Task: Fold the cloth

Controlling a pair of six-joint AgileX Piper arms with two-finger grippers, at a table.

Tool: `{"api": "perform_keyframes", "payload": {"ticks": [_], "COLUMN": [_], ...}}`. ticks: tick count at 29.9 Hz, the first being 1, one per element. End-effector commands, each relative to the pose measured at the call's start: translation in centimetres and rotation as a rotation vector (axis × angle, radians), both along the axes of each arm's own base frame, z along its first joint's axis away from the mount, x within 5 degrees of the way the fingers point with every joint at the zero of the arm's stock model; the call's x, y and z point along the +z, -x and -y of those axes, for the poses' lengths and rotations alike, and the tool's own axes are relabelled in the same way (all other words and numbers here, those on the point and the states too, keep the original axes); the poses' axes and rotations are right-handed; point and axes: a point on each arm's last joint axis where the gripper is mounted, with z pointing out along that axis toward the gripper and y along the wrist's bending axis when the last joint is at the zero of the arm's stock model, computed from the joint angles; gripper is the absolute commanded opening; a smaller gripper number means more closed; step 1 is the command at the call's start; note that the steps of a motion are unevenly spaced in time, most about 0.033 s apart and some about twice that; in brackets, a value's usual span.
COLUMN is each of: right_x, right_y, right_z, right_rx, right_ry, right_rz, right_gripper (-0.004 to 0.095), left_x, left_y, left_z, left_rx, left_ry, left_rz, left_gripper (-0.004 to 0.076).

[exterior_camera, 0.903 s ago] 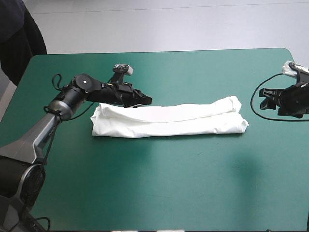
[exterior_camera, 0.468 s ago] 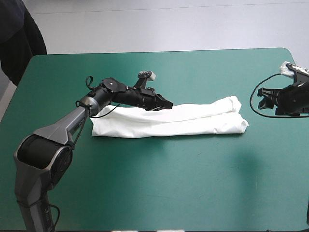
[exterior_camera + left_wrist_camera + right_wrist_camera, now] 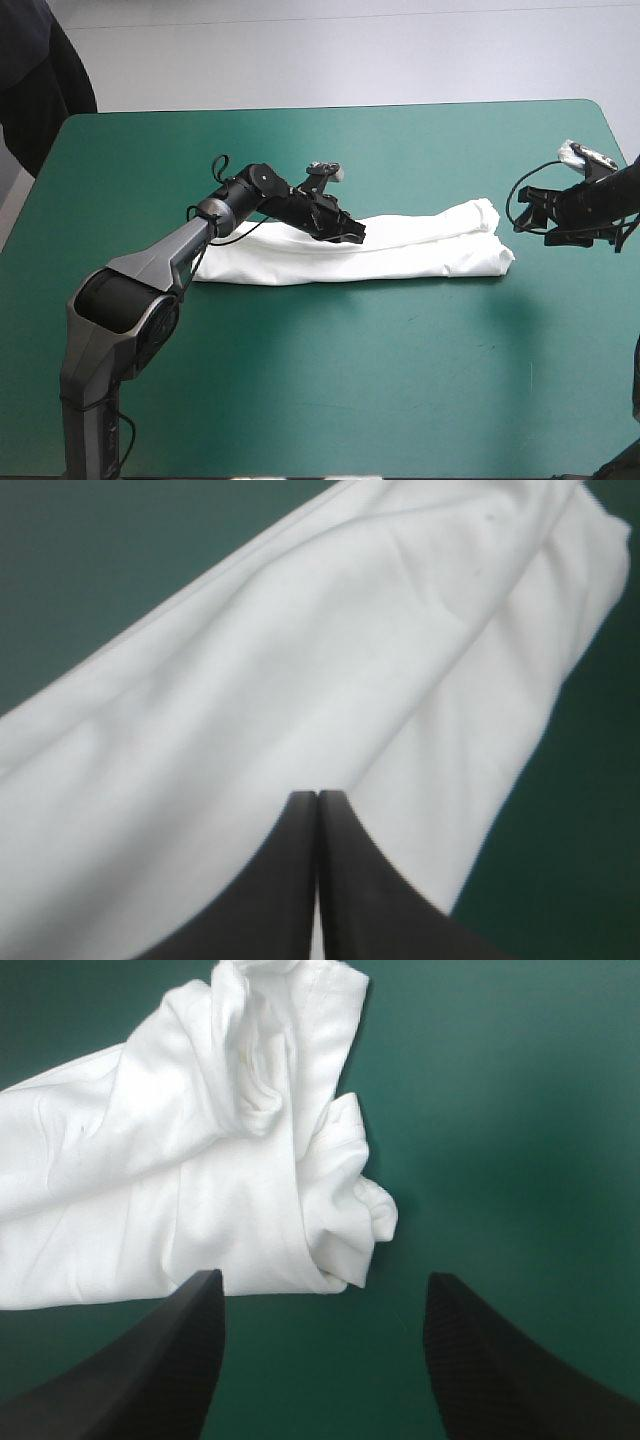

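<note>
So, floppy shirt

T-shirt (image 3: 400, 252) is lying across the table (image 3: 330, 380) as a long folded band. It's looking soft and light, so pinching the layered short ends seems best. Left gripper (image 3: 352, 233) is hanging over it, fingers pressed together; right gripper (image 3: 528, 212) is sitting spread wide beside its end.

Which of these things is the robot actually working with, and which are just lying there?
In the job: the white T-shirt, the shut left hand over it, the open right hand near its end.
Just there: the teal-green table cover.
</note>
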Motion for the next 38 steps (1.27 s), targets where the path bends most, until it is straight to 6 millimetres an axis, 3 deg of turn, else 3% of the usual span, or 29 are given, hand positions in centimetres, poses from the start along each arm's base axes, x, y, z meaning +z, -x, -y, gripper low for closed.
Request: {"api": "perform_keyframes", "payload": {"ticks": [1, 5, 17, 25, 35, 38], "right_x": [1.8, 0.4, -6.4, -6.1, -7.7, -7.9], "right_y": [0.0, -0.8, -3.8, -6.0, -7.4, -7.4], "right_z": [0.0, -0.1, -0.2, -0.6, -4.2, -4.5], "right_rx": [-0.009, 0.015, 0.090, 0.104, 0.174, 0.168], "right_ry": [-0.004, -0.051, -0.214, -0.264, -0.254, -0.236], "right_rz": [0.090, 0.064, -0.057, 0.001, -0.065, -0.089], "right_gripper": [0.0566, 0.0566, 0.0567, 0.0566, 0.0565, 0.0510], "left_x": [2.5, 1.6, 0.6, 0.5, 0.5, 0.5], "left_y": [0.6, 0.8, 0.8, 0.8, 0.8, 0.8], "left_z": [0.6, 1.3, 1.7, 1.5, 1.5, 1.5], "left_rx": [0.008, -0.005, -0.019, -0.032, -0.034, -0.035], "left_ry": [-0.009, -0.043, -0.063, -0.088, -0.090, -0.090], "left_rz": [0.050, 0.050, 0.035, 0.045, 0.044, 0.043], "left_gripper": [-0.0009, -0.0009, -0.0009, -0.0009, -0.0009, -0.0009]}}
